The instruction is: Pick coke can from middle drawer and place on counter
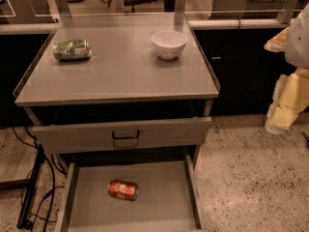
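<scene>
Small red-orange coke can (122,189) lies on side in open shallow grey metal middle drawer (164,204). White bowl (169,43), green can (71,49) on matte grey counter (120,76). Pale gripper (287,95) at right edge, cut off; grip state cannot be told.

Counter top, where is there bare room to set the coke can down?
The counter is bare across its whole front half and in the strip between the green can at back left and the white bowl at back right. Only those two back spots are taken. The gripper hangs beyond the counter's right edge.
</scene>
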You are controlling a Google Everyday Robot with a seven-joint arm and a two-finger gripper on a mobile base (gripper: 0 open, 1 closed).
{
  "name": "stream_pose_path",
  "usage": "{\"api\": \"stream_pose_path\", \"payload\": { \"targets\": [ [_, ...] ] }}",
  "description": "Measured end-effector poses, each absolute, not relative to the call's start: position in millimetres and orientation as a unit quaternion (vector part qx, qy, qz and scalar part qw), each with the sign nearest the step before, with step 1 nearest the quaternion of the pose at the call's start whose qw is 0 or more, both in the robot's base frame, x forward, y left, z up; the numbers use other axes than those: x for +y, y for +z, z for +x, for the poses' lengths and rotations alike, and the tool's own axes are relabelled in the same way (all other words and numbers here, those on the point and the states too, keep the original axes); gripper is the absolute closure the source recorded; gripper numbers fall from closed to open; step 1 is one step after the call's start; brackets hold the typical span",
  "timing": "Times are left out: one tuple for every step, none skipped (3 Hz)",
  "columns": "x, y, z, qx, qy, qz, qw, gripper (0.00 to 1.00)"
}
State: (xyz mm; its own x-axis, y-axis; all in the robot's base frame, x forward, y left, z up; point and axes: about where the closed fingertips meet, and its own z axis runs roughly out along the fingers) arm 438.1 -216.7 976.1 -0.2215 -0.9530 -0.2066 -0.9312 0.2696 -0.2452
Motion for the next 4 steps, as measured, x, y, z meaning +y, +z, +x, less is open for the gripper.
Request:
{"api": "stream_pose_path", "payload": {
  "targets": [
    [-216.6,976.0,438.1,0.781,-0.034,-0.603,0.159,0.0],
    [-208.2,963.0,437.8,0.776,-0.01,-0.606,0.173,0.0],
    [-188.5,919.0,430.2,0.778,0.052,-0.589,0.213,0.0],
    [-177.8,883.7,423.8,0.787,0.082,-0.564,0.238,0.0]
  ]
}}
